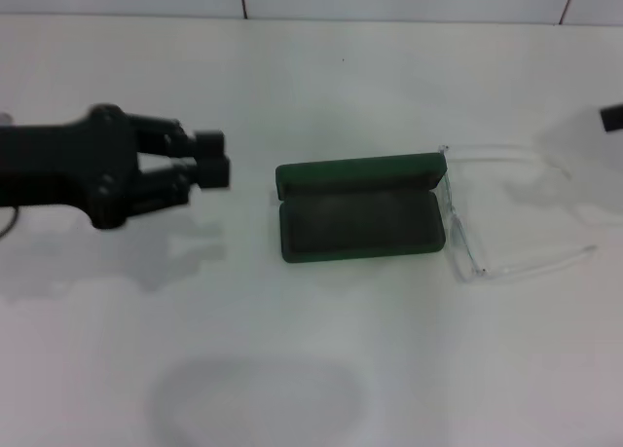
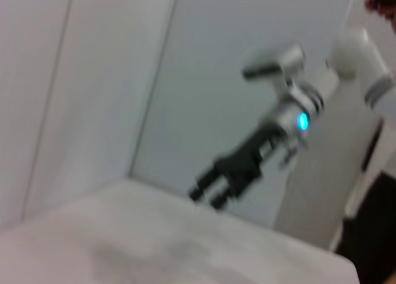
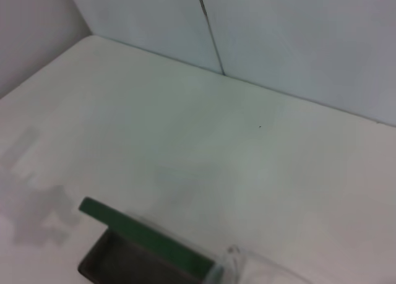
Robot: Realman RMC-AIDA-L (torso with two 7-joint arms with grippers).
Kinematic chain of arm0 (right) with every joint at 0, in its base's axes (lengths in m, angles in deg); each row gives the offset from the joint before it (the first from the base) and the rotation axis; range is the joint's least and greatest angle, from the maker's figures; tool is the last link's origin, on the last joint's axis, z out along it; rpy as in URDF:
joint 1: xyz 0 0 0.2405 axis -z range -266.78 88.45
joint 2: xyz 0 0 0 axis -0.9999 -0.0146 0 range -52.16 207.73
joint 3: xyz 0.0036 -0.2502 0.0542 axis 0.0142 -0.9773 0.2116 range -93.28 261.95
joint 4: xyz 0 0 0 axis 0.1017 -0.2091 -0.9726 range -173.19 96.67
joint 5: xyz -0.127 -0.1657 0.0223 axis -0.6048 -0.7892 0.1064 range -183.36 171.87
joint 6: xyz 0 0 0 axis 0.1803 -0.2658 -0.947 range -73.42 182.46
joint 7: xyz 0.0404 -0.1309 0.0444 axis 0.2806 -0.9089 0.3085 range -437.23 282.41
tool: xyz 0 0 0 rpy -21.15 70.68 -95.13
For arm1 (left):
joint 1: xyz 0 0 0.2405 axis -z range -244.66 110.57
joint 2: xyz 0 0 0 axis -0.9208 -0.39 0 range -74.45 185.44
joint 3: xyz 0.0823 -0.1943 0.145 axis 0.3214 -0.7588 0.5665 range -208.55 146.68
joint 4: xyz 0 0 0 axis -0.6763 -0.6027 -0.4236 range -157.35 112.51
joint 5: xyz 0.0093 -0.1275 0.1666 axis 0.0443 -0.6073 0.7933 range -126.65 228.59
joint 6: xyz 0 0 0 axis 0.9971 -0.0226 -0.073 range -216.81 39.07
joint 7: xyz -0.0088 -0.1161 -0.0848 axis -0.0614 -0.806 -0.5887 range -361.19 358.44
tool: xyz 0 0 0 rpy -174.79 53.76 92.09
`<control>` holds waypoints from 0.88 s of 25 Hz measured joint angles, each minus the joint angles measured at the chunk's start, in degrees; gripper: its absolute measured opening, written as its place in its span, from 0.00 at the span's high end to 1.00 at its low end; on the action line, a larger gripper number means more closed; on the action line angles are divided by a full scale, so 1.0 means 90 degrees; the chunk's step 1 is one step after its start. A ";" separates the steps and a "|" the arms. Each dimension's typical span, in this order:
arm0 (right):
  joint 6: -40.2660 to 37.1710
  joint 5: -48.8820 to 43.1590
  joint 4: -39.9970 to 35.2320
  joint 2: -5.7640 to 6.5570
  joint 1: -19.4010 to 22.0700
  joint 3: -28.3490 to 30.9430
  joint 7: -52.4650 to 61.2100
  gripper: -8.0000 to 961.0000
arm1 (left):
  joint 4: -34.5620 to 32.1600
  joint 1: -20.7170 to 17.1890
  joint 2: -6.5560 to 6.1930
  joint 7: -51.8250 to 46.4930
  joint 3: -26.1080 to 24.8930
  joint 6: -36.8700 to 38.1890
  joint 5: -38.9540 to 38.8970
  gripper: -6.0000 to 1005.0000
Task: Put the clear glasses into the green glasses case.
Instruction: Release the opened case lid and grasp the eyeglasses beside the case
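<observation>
**Me:** Head view has the green glasses case [image 1: 361, 210] lying open on the white table [image 1: 321, 369], and I'm placing everything from it. Its lid stands up along the far edge and the dark lining faces upward.

**Partner:** Where are the clear glasses?

**Me:** The clear glasses [image 1: 506, 218] sit on the table just beside the case, on its right-hand end. Their front looks to be touching or nearly touching that end, and the two thin arms stretch away from the case. They are outside it; the case's hollow holds nothing that I can see.

**Partner:** And the left gripper?

**Me:** The left gripper [image 1: 214, 159] hangs off the case's left end, apart from it, pointing toward it. I see its fingertips parted a little, with nothing pinched between them.

**Partner:** The right one?

**Me:** Only a dark scrap of the right gripper [image 1: 611, 117] shows in the head view, beyond the glasses from the case. In the left wrist view I catch the right gripper [image 2: 207, 194] farther off above the table's edge, too blurred; whether its fingers are spread, I cannot tell. My right wrist view shows the case's green lid [image 3: 145, 234] and a corner of the glasses [image 3: 232, 262] next to it.
</observation>
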 joint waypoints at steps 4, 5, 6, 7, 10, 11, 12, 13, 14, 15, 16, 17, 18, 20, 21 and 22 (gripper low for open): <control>0.0066 -0.0524 0.0599 -0.0004 -0.0785 -0.0232 0.0489 0.21 | 0.0319 0.0187 0.0017 0.0262 0.0070 0.0020 0.0405 0.70; 0.0103 -0.0705 0.0788 -0.0016 -0.0983 -0.0286 0.0627 0.21 | 0.0383 0.0190 0.0022 0.0400 0.0101 0.0021 0.0429 0.70; 0.0144 -0.0862 0.0959 -0.0036 -0.1152 -0.0337 0.0740 0.21 | 0.0434 0.0192 0.0029 0.0545 0.0125 0.0023 0.0431 0.70; 0.0175 -0.1011 0.1095 -0.0063 -0.1259 -0.0381 0.0828 0.22 | 0.0492 0.0195 0.0041 0.0720 0.0141 0.0023 0.0433 0.70; 0.0316 -0.1351 0.1481 -0.0171 -0.1510 -0.0596 0.1142 0.28 | 0.0606 0.0201 0.0119 0.1110 0.0155 0.0014 0.0435 0.70; 0.0365 -0.1407 0.1577 -0.0190 -0.1551 -0.0692 0.1247 0.29 | 0.0634 0.0202 0.0140 0.1210 0.0155 0.0007 0.0436 0.70; 0.0445 -0.1476 0.1729 -0.0213 -0.1615 -0.0872 0.1408 0.29 | 0.0674 0.0202 0.0159 0.1315 0.0155 0.0000 0.0436 0.70; 0.0548 -0.1516 0.1885 -0.0217 -0.1675 -0.1080 0.1547 0.29 | 0.0716 0.0202 0.0172 0.1417 0.0155 -0.0006 0.0437 0.71; 0.0650 -0.1534 0.2008 -0.0219 -0.1723 -0.1224 0.1647 0.29 | 0.0790 0.0203 0.0178 0.1538 0.0154 -0.0009 0.0438 0.71; 0.0876 -0.1542 0.2316 -0.0221 -0.1851 -0.1477 0.1784 0.29 | 0.0831 0.0207 0.0184 0.1597 0.0154 -0.0011 0.0439 0.71; 0.0933 -0.1541 0.2435 -0.0221 -0.1902 -0.1500 0.1807 0.29 | 0.0877 0.0217 0.0192 0.1661 0.0154 -0.0014 0.0439 0.71; 0.0995 -0.1533 0.2600 -0.0221 -0.1968 -0.1513 0.1830 0.29 | 0.0934 0.0231 0.0196 0.1723 0.0153 -0.0016 0.0439 0.71; 0.1087 -0.1518 0.2863 -0.0221 -0.2089 -0.1525 0.1864 0.29 | 0.0934 0.0231 0.0196 0.1723 0.0153 -0.0016 0.0439 0.71; 0.1195 -0.1506 0.3271 -0.0223 -0.2282 -0.1505 0.1901 0.29 | 0.1099 0.0279 0.0205 0.1859 0.0152 -0.0016 0.0458 0.71; 0.1261 -0.1508 0.3450 -0.0223 -0.2380 -0.1515 0.1935 0.29 | 0.1142 0.0293 0.0209 0.1890 0.0151 -0.0016 0.0474 0.71; 0.1331 -0.1520 0.3614 -0.0227 -0.2466 -0.1538 0.1981 0.29 | 0.1185 0.0308 0.0217 0.1931 0.0150 -0.0016 0.0497 0.71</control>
